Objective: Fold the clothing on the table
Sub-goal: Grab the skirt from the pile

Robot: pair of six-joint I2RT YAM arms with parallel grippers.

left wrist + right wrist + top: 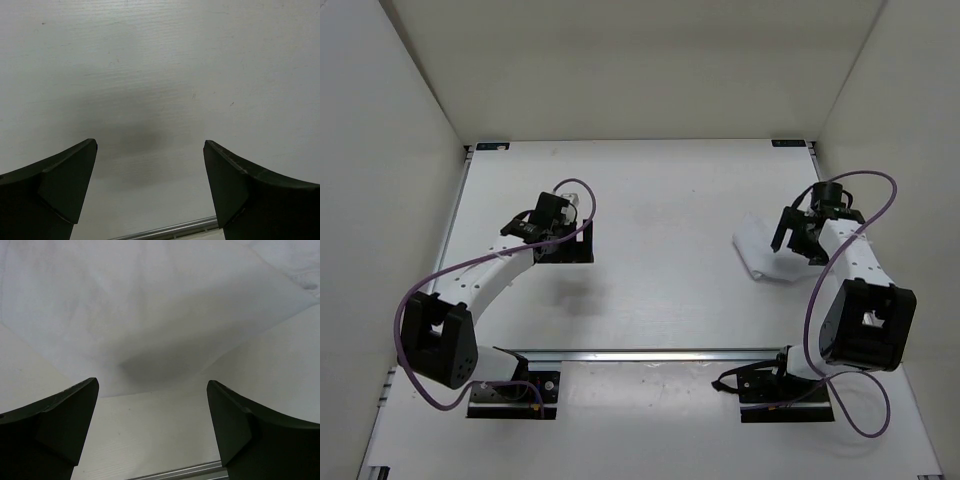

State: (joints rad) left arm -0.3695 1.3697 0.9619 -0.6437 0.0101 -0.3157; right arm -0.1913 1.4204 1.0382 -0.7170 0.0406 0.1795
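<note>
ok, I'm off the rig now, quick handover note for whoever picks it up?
Left hand: open, empty, over bare table on the left side.
Right hand: open, empty, poised at the edge of the clothing on the right side, not gripping it.
Done: no finished fold visible; the clothing lies loose.
Left: grab an edge and fold.

A plain white matte back wall (640,70) fills the top of the overhead frame. A matching white left side wall (375,220) runs down the left edge and a white right side wall (910,140) down the right. A small dark corner bracket (490,146) sits at the foot of the back wall in the upper left, and a second dark bracket (790,144) sits in the upper right.
</note>
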